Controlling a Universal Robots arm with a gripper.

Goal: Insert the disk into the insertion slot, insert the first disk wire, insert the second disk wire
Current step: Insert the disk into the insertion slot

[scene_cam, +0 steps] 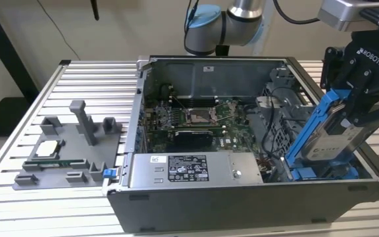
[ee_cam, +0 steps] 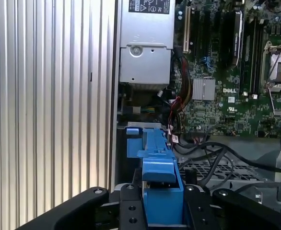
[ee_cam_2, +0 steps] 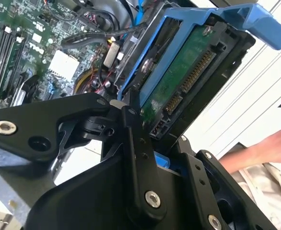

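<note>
My gripper (scene_cam: 359, 116) is clenched on the disk (scene_cam: 334, 136), just beside the cable end of the power-supply box (scene_cam: 189, 168). I judge its lower corner may catch the cables (scene_cam: 268, 165) or the edge of the insertion slot (scene_cam: 321, 174), because it is tilted. Its long axis stands steep, the lower end pointing toward the box and the upper end leaning away.
</note>
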